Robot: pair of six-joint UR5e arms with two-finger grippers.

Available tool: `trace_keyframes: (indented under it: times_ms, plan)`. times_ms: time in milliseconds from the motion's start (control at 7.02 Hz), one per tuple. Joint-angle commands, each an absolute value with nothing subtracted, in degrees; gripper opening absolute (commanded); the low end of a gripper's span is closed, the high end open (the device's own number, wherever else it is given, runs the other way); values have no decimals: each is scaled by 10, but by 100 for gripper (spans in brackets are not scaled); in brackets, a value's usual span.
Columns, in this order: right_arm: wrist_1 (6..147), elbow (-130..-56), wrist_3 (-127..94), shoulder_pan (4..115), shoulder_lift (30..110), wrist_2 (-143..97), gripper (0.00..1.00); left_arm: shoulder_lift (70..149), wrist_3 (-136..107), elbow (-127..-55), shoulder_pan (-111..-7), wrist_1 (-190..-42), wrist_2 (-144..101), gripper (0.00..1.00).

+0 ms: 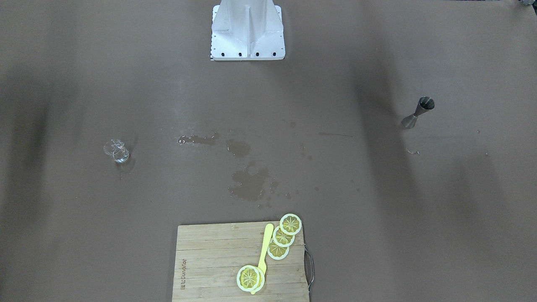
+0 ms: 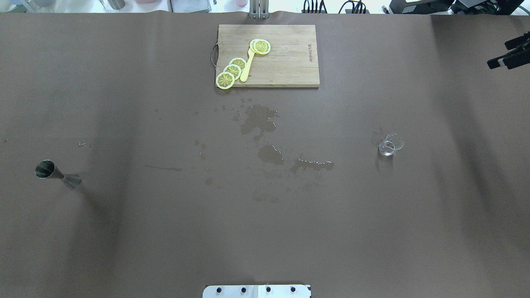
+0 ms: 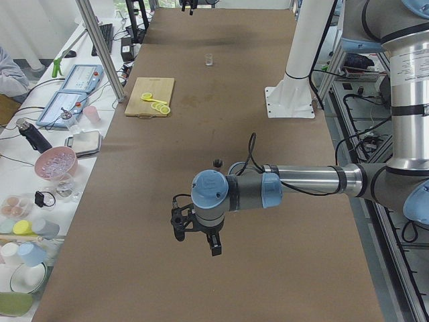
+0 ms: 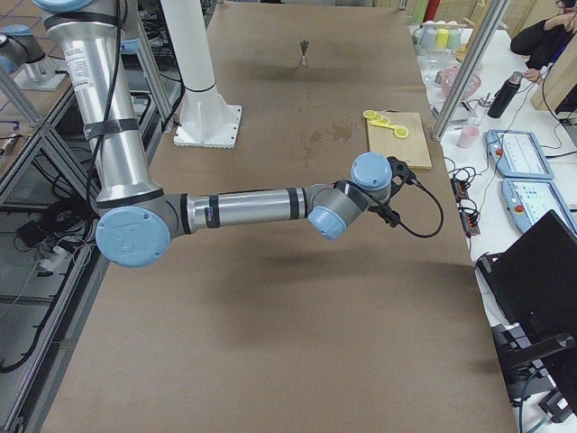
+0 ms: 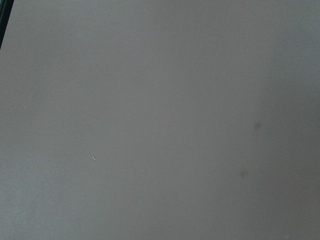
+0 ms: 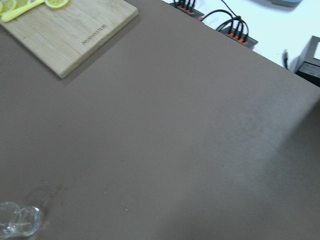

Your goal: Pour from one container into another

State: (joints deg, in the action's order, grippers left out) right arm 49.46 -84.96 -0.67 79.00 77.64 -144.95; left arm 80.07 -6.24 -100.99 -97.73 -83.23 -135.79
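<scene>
Glass first: the small clear glass cup (image 2: 390, 145) is standing upright, right of centre in the overhead view. It is sitting well apart from the steel jigger (image 2: 56, 174), which is also standing upright, far over by the left edge. Wet patches (image 2: 258, 120) are darkening the table (image 2: 265, 240) between them. Both vessels are standing free, with nothing touching them.

The right gripper (image 4: 397, 170) is hovering above the table, and its wrist view is catching the cup low in the lower left corner. So the cup is lying down and to the left of that claw, and this is looking like the nearer arm for it. The left gripper (image 3: 196, 236) is hanging over bare table, nearer the jigger. Both claws are spread open. Pouring is not yet begun.
</scene>
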Motion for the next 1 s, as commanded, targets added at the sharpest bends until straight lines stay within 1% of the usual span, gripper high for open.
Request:
trace_keyframes:
  times_ms: [0,142,427,854]
  plan:
    - [429,-871,-1,746,782,-1443,100,801,-62,-1010,-977,-833,-1358,99]
    - [343,-871,-14,706,797,-1417,100,801,-62,-1010,-977,-833,-1358,99]
    - [281,-869,-19,658,798,-1429,100,801,-62,-1010,-977,-833,-1358,99]
    - [183,-867,-7,640,824,-1469,100,801,-62,-1010,-977,-833,-1358,99]
